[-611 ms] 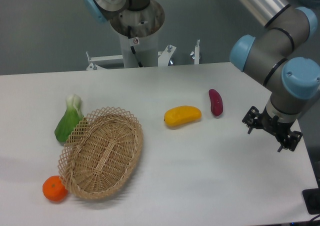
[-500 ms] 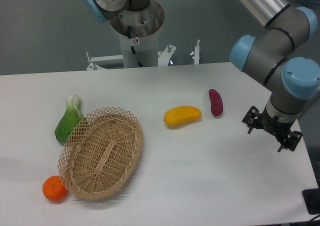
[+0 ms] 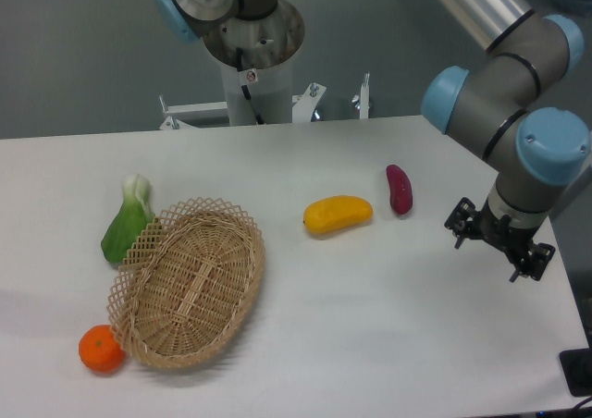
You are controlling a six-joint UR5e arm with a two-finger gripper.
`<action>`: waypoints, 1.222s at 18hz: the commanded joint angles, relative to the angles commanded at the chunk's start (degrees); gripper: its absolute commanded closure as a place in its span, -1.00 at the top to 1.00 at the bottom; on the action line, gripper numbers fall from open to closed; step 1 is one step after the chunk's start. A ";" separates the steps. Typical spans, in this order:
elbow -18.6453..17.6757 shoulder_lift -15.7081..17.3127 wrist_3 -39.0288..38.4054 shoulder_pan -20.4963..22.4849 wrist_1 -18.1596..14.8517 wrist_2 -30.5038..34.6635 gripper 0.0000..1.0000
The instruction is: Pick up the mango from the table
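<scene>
**Trainee:** What is the step in hand, and how would you do it well?

**Operator:** The approach. My gripper [image 3: 487, 250] hangs above the right side of the table [image 3: 370, 344], holding nothing; the two fingers look wide apart, though they are too small here for me to be sure. The mango [image 3: 338, 214] lies on its side near the table's centre, well to the gripper's left, with the purple vegetable [image 3: 400, 190] just beside its right end but not touching. I would come in from above, turn the fingers across the mango's short width, and close at its middle, since I judge the smooth, curved skin likely to slip if pinched near a tip. I would descend clear of the purple neighbour.

**Trainee:** And the count, largest first?

**Operator:** One table; one wicker basket [image 3: 190, 281], empty; one leafy green vegetable [image 3: 127, 222] at the basket's left rim; one mango; one purple vegetable; one orange [image 3: 101, 349] at the basket's lower left edge.
</scene>
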 joint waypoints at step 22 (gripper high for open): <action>-33.83 12.31 19.16 -1.49 8.35 -0.70 1.00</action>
